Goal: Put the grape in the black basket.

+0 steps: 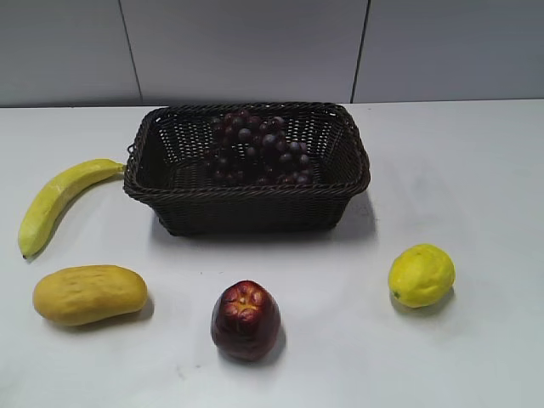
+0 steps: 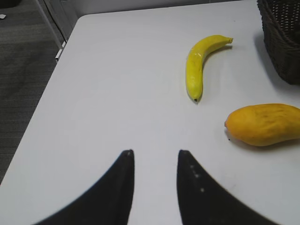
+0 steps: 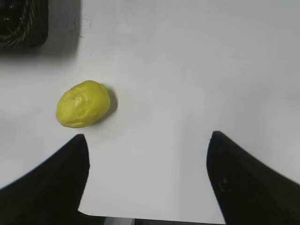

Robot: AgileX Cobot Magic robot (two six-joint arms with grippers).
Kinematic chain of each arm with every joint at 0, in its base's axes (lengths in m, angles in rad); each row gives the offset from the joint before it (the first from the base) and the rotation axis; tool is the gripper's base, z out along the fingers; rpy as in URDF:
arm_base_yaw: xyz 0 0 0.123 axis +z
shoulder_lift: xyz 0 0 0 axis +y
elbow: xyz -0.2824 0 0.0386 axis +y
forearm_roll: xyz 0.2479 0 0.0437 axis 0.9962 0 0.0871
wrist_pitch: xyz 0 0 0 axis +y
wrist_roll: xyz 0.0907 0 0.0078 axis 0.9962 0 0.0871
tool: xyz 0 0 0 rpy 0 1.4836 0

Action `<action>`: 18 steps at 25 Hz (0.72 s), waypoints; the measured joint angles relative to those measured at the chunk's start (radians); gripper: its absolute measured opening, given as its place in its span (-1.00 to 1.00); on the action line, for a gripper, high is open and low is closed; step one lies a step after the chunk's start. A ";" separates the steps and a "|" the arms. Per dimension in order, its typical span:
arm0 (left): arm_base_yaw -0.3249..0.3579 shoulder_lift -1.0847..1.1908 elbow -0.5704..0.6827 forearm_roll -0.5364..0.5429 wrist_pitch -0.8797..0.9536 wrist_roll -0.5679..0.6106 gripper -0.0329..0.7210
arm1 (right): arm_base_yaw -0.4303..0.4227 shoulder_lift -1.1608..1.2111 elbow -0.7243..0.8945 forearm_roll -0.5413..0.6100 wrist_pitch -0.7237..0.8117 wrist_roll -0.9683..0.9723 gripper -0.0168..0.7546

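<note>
The grape [image 1: 259, 151], a bunch of dark red-purple grapes, lies inside the black basket [image 1: 246, 208], a large woven wicker basket at the back middle of the white table. A corner of the basket shows in the left wrist view [image 2: 283, 42] and in the right wrist view [image 3: 21, 23]. Neither gripper shows in the exterior view. My left gripper [image 2: 154, 152] is open and empty above the table's left part. My right gripper [image 3: 147, 136] is wide open and empty near the table's front edge, right of the lemon.
A banana [image 1: 55, 202] [image 2: 199, 65] lies left of the basket. A yellow-orange mango [image 1: 89, 294] [image 2: 265, 124] lies at the front left. A dark red apple [image 1: 246, 320] stands at the front middle. A lemon [image 1: 422, 274] [image 3: 83, 104] sits at the front right.
</note>
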 joint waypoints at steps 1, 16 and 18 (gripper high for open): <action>0.000 0.000 0.000 0.000 0.000 0.000 -0.29 | 0.000 -0.050 0.034 0.001 -0.018 0.000 0.58; 0.000 0.000 0.000 0.000 0.000 0.000 -0.29 | 0.000 -0.813 0.536 -0.020 -0.207 0.001 0.57; 0.000 0.000 0.000 0.000 0.000 0.000 -0.29 | 0.000 -0.870 0.580 -0.038 -0.191 0.001 0.57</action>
